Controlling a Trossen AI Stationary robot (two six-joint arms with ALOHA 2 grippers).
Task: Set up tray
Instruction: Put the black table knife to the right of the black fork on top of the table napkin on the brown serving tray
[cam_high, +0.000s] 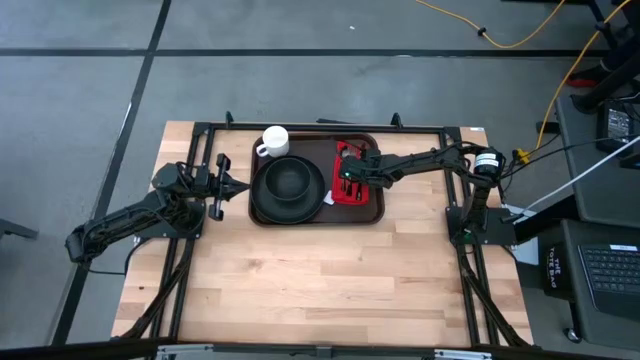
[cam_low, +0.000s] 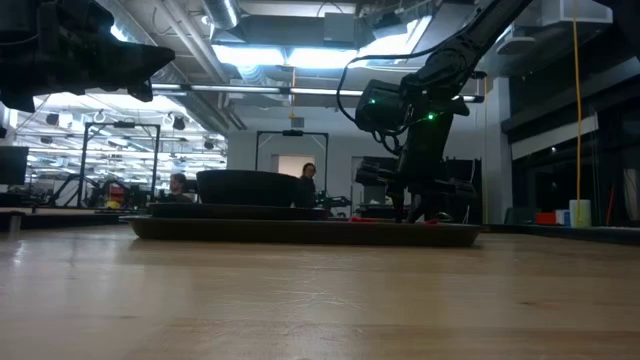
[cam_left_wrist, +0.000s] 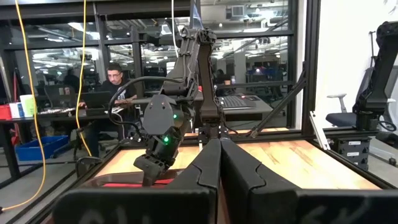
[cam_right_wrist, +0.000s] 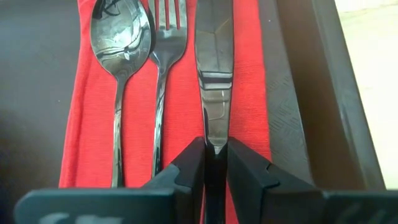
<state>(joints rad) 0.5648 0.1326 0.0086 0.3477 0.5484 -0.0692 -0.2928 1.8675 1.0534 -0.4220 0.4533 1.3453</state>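
The dark brown tray sits at the table's far middle and shows as a low dark slab in the low view. On it are a black plate with a bowl, a white mug and a red napkin. A spoon, a fork and a knife lie side by side over the napkin. My right gripper is low over the napkin's near end, partly open around the knife. My left gripper hangs shut above the table just left of the tray. My right gripper has the knife's handle between its two fingers, one on each side. The fingers come slanting down from the handle end and lie along the knife. The blade stretches out over the napkin, parallel to the fork; I cannot tell whether it rests there or is lifted.
Bare wooden table spreads across the whole near half. A black frame borders the table's far and side edges. People sit at desks in the room beyond the table.
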